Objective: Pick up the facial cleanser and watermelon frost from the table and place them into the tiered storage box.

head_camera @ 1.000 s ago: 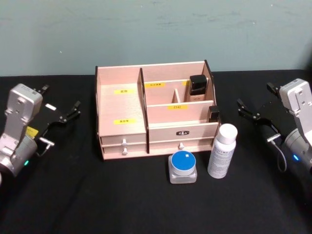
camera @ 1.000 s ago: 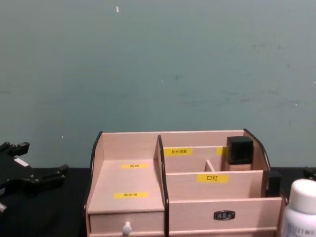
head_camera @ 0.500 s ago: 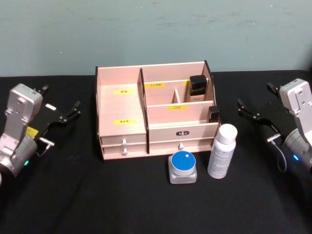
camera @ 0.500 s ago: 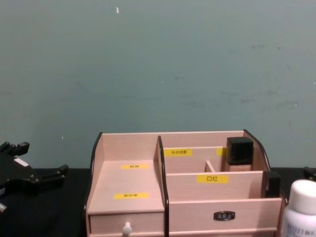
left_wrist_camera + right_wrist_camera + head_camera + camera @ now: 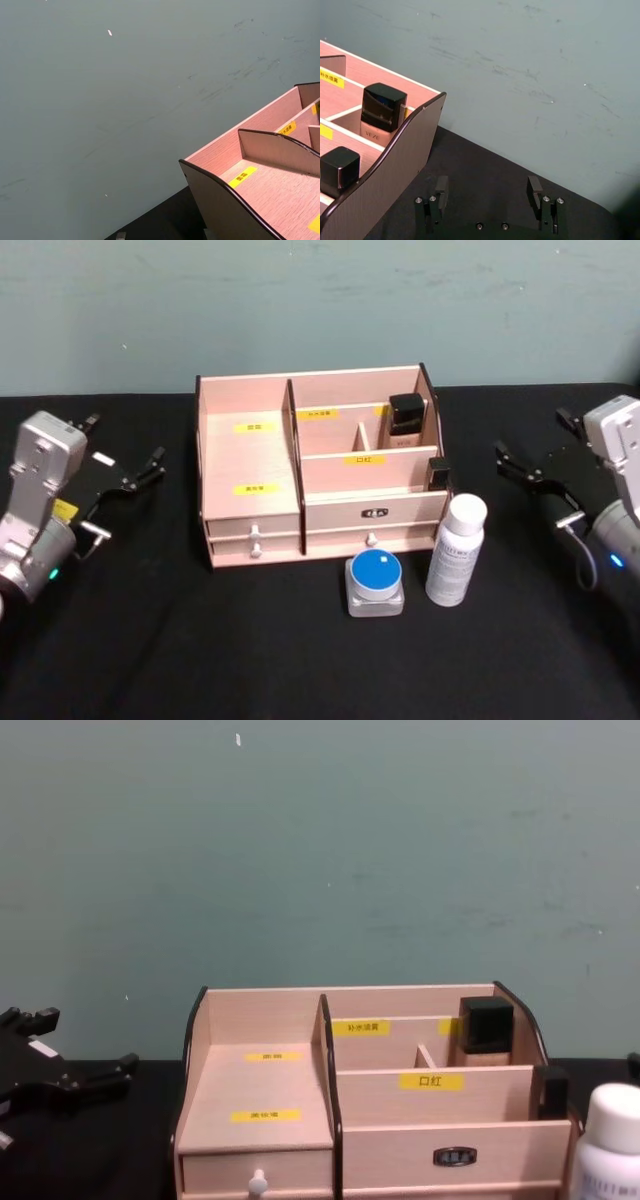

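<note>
Two loose items stand on the black table in front of the tiered storage box (image 5: 250, 455): a white bottle with a white cap (image 5: 456, 550) and a squat clear jar with a blue lid (image 5: 375, 582). Their labels are too small to tell which is the facial cleanser and which the watermelon frost. The bottle's top also shows in the chest view (image 5: 612, 1140). My left gripper (image 5: 125, 440) hovers open to the left of the box, holding nothing. My right gripper (image 5: 532, 435) is open to the right of the box, and its fingers (image 5: 441, 186) are wide apart and hold nothing.
The wooden box (image 5: 260, 1090) has stepped compartments with yellow labels and three drawers. A black-capped bottle (image 5: 405, 420) sits in its back right compartment and a smaller black-capped one (image 5: 438, 473) at its right side. A grey-green wall stands behind the table.
My right gripper has shifted slightly to the right, away from the box. The left arm and the items on the table have not moved.
</note>
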